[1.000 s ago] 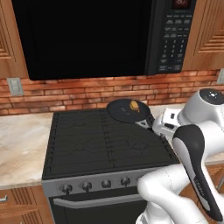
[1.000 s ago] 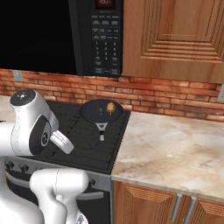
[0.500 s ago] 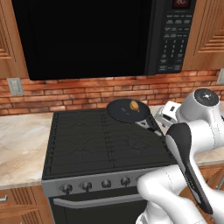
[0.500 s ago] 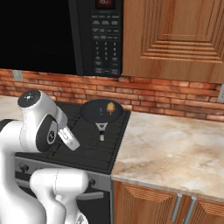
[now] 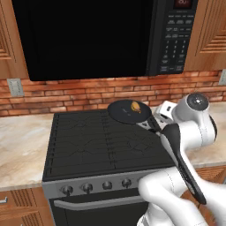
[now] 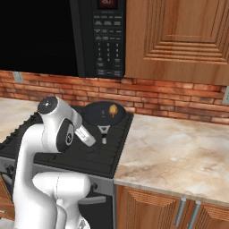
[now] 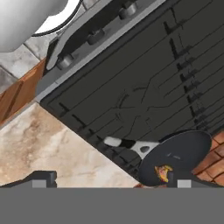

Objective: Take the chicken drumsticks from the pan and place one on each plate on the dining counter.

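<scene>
1. Hand view: end effector released, fingertips spread wide, nothing between them.
2. Pan on stove, back-right burner, roughly 1 o'clock from stove centre; handle points toward stove front.
3. Chicken drumstick, golden-orange, lies inside pan; I can make out just one piece.
4. Marbled bench at 3 o'clock of stove in right base view.
5. Microwave above stove.

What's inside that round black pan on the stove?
The round dark skillet holds golden-orange chicken lying near its far edge. It looks like one lump, so a second drumstick tucked against it cannot be ruled out. The rest of the pan's floor looks bare.
</scene>
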Motion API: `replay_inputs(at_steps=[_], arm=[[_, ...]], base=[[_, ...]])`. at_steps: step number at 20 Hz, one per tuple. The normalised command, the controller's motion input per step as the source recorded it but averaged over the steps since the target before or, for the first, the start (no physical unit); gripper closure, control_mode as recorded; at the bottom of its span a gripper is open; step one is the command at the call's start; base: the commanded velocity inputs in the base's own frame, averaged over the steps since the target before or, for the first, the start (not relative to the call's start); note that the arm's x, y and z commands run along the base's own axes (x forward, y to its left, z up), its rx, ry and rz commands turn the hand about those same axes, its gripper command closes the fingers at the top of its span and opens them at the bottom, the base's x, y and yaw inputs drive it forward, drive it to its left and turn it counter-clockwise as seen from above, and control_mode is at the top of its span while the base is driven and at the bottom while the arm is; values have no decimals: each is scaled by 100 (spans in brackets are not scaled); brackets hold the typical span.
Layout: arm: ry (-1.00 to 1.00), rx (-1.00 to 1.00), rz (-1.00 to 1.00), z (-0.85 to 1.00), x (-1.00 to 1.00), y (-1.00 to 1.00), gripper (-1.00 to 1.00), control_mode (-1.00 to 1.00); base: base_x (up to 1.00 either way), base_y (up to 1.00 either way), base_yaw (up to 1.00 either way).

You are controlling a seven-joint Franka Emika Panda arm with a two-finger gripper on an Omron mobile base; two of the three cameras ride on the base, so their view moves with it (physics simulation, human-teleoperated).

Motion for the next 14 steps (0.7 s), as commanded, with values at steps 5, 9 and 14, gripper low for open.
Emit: replay_inputs(at_steps=[5,9,14], arm=[[0,-24,28,0,1,-36,-100,-100],[-1,-31,19,0,1,-6,-100,-100],[-18,-23,13,0,45,8,-100,-100]], base=[[0,0,0],[0,0,0],[0,0,0]])
